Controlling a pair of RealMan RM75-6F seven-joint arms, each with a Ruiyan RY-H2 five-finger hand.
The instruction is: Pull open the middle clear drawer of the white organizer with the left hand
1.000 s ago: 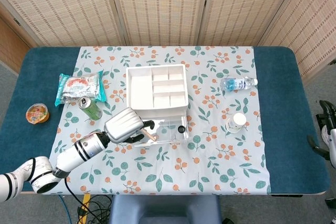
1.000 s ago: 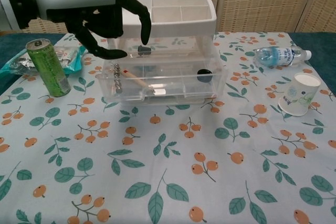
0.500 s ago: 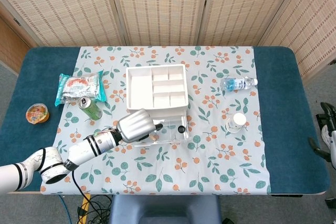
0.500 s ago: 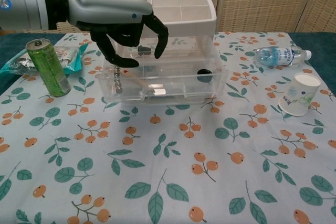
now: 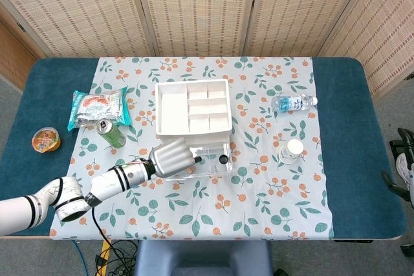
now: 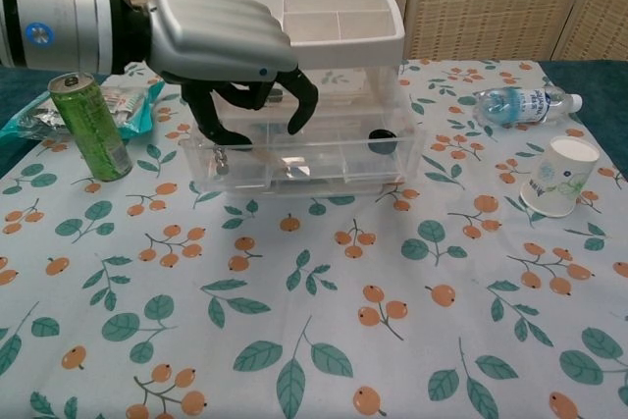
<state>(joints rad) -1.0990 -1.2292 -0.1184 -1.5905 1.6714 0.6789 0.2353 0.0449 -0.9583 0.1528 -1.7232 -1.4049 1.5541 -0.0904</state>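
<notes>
The white organizer (image 5: 193,108) stands mid-table, its compartmented top (image 6: 334,17) above clear drawers. My left hand (image 5: 171,158) is at its front. In the chest view the left hand (image 6: 221,36) covers the left half of the drawer fronts, with its dark fingers (image 6: 299,105) curled down in front of the middle clear drawer, partly hiding the small dark handle. Below them the lowest clear drawer (image 6: 324,169) sticks out, holding small items. A dark part of my right hand (image 5: 404,176) shows at the far right edge, too little to read.
A green can (image 6: 90,125) stands left of the organizer, by my forearm. A snack bag (image 5: 97,108) and a jelly cup (image 5: 46,139) lie further left. A water bottle (image 6: 520,103) and a paper cup (image 6: 557,176) sit to the right.
My left hand has moved right and in towards the organizer, then dropped lower; its fingers now curl over the open drawer. The drawers have not visibly shifted.
</notes>
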